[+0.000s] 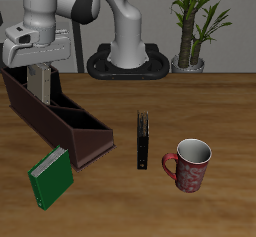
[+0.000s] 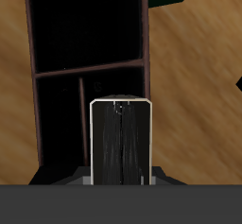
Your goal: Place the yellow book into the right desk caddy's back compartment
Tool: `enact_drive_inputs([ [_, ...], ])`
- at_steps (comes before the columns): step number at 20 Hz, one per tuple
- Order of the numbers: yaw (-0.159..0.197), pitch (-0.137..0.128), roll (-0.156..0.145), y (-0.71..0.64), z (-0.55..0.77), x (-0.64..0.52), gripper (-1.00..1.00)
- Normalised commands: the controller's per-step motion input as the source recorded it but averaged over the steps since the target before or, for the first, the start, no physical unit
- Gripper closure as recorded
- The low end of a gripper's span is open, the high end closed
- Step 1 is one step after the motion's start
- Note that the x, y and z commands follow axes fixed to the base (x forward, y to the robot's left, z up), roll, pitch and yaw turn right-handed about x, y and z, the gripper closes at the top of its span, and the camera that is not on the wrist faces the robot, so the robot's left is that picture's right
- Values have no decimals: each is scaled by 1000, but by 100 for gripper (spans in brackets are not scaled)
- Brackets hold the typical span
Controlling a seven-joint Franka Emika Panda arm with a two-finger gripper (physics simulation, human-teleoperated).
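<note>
My gripper (image 1: 40, 78) is shut on the yellow book (image 1: 40, 89) and holds it upright over the middle of the right desk caddy (image 1: 75, 131), a long dark brown box with dividers. In the wrist view the book (image 2: 121, 143) shows edge-on, greyish with a pale rim, between my jaws. Below it is one of the two narrow middle cells, closed off by a divider (image 2: 90, 72) from the larger cell (image 2: 90, 25) beyond. The book's lower edge is near the caddy's rim; I cannot tell whether it touches.
A green book (image 1: 50, 176) is by the caddy's near end. A black book (image 1: 144, 141) stands upright mid-table. A red mug (image 1: 190, 164) is beside it toward the front edge. The robot base (image 1: 130, 61) and a potted plant (image 1: 195, 26) stand at the back.
</note>
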Motion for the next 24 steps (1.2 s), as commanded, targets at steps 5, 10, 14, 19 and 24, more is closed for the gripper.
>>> enact_drive_inputs([
  [5, -15, 6, -18, -82, -83, 44, 100],
  [10, 10, 15, 4, -8, -162, 79, 100],
  [14, -18, 9, -12, -37, -53, 155, 100],
  [19, -8, 11, -3, -16, -120, 125, 100],
  [24, -9, 18, -8, -13, -144, 112, 100],
])
